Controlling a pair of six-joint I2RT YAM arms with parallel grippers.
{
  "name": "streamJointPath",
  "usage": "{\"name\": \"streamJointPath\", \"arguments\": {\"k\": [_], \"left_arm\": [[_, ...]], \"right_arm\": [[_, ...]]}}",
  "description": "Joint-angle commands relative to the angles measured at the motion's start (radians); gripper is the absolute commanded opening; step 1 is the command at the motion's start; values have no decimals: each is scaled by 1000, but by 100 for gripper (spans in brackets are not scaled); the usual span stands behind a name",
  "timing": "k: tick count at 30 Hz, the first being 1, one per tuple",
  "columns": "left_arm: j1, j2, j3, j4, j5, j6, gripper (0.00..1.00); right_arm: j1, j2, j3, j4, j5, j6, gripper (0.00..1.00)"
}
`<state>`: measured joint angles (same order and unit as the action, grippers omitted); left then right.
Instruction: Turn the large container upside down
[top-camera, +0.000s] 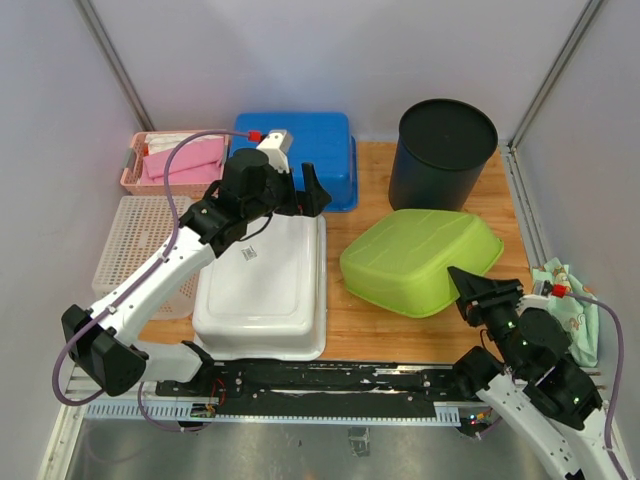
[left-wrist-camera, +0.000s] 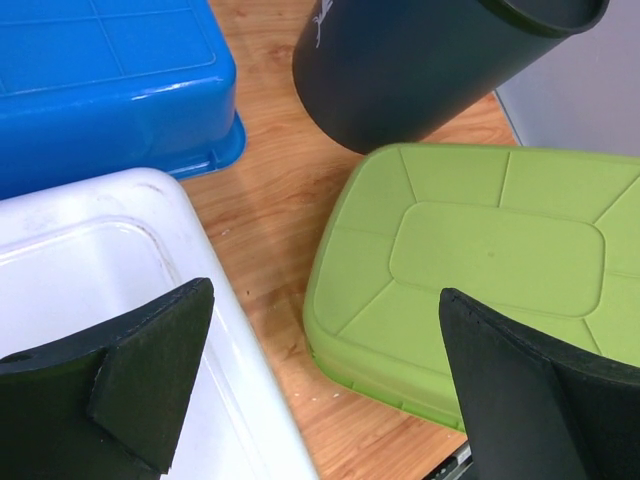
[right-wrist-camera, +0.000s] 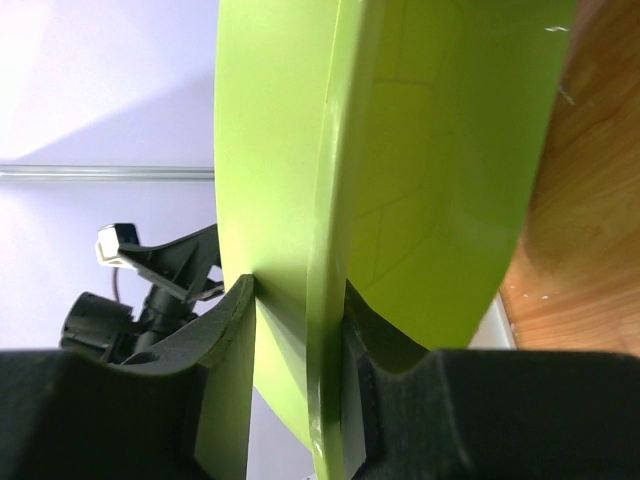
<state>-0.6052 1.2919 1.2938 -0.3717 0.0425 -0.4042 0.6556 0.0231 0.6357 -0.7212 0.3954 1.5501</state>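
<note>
The large container (top-camera: 420, 255) is a lime-green tub tilted bottom up over the wooden table, its right side still raised, right of centre. Its ribbed base (left-wrist-camera: 490, 250) faces up in the left wrist view. My right gripper (top-camera: 470, 290) sits at its near right edge. In the right wrist view the green rim (right-wrist-camera: 325, 200) runs between the two fingers of my right gripper (right-wrist-camera: 298, 290). The right finger touches the rim and a gap shows on the left side, so the jaws stand open around it. My left gripper (top-camera: 305, 190) hovers wide open over the far edge of a white tub, holding nothing.
An upturned white tub (top-camera: 265, 290) lies left of the green one. Behind them stand a blue bin (top-camera: 310, 140) and a black bucket (top-camera: 443, 150). A pink basket (top-camera: 135, 170) and a white mesh basket (top-camera: 130, 250) sit at the left, and a patterned packet (top-camera: 575, 310) at the right wall.
</note>
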Motion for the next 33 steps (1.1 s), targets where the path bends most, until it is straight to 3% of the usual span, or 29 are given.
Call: {"name": "streamJointPath", "arguments": {"k": [1, 5, 7, 15, 22, 33], "left_arm": [[2, -26, -14, 7, -3, 19, 99], [2, -22, -16, 8, 12, 25, 99], [2, -22, -15, 5, 22, 34, 99], [2, -22, -10, 0, 19, 54, 99], [2, -28, -13, -2, 17, 61, 99], [2, -48, -24, 7, -5, 59, 99]], "right_arm": [[15, 91, -113, -442, 61, -168, 33], [14, 120, -117, -388, -3, -238, 40], [14, 154, -86, -377, -21, -289, 51], [13, 308, 52, -488, -11, -365, 69], [13, 320, 119, -507, 91, -411, 75], [13, 563, 378, -309, 270, -796, 81]]}}
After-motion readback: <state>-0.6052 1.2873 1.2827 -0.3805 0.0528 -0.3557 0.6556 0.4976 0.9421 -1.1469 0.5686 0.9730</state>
